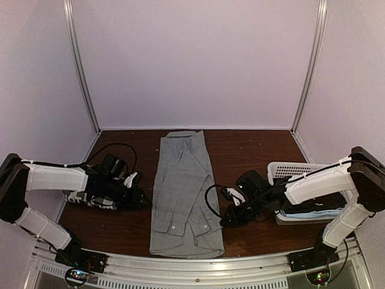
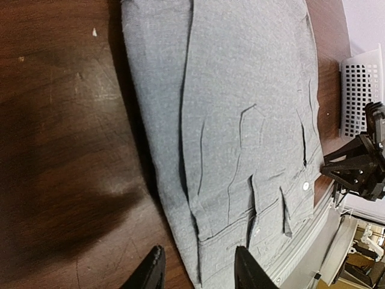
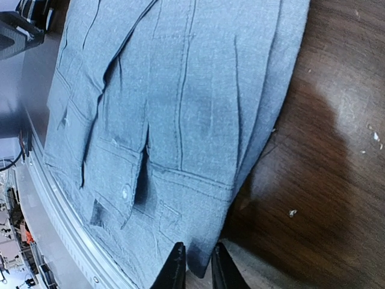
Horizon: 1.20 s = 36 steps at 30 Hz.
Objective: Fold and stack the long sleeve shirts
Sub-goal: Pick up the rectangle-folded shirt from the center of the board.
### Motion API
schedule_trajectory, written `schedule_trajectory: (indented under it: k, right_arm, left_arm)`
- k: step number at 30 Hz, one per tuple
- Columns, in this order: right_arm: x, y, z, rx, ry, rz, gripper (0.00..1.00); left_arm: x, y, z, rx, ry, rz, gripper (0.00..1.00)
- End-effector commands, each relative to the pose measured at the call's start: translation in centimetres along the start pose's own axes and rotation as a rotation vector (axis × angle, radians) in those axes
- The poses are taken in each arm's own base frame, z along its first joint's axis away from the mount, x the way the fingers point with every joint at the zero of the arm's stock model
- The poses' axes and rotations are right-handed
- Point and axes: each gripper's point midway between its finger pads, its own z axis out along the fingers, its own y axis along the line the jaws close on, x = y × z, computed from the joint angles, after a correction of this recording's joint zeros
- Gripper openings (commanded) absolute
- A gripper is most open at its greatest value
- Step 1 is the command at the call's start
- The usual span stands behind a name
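Pale walls around a dark brown wooden counter.

From above: plain mid-grey button-up shirt already narrowed to a long strip, lying lengthwise mid-counter, collar far, hem near. Black-and-white checked shirt at the left, partly under the left arm, probably next in line. White slotted plastic basket at the right, holding pale blue cloth. Left tool and right tool low on either side of the strip, likely placed to lift the near end together for a crosswise fold.

From the left wrist: left tool partly open, straddling the near left edge of the grey shirt; gripping nothing yet.

From the right wrist: right tool nearly closed at the near right edge of the grey shirt; cannot tell whether pinching cloth or merely beside it.
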Motion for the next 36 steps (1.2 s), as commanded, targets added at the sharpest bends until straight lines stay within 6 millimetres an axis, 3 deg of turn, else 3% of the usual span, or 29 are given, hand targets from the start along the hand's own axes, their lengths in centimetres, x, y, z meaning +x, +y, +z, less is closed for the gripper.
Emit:
schedule_trajectory:
  k: [1,7,13,21,29,36]
  right_arm:
    - [0.0,1.6,-0.4,-0.039,0.012,-0.011,0.12]
    - [0.3,3.4,-0.7,-0.095,0.046,-0.022,0.10]
    - [1.4,2.0,0.2,-0.056,0.078,-0.010,0.10]
    - [1.2,1.1,-0.2,-0.005,0.051,-0.004,0.32]
    - [-0.2,0.6,-0.9,-0.031,-0.022,0.046,0.42]
    - [-0.5,0.0,-0.6,-0.083,-0.036,0.100,0.42]
  left_arm:
    - [0.4,-0.1,-0.2,0.009,0.003,0.011,0.40]
    - [0.5,-0.5,-0.3,0.025,0.008,0.018,0.40]
    - [1.3,0.0,-0.1,0.027,0.031,0.011,0.41]
    - [4.0,0.7,0.5,0.037,0.102,-0.023,0.44]
    - [5.6,1.1,0.6,0.042,0.139,-0.055,0.44]
    - [6.2,0.6,0.9,0.078,0.156,-0.074,0.43]
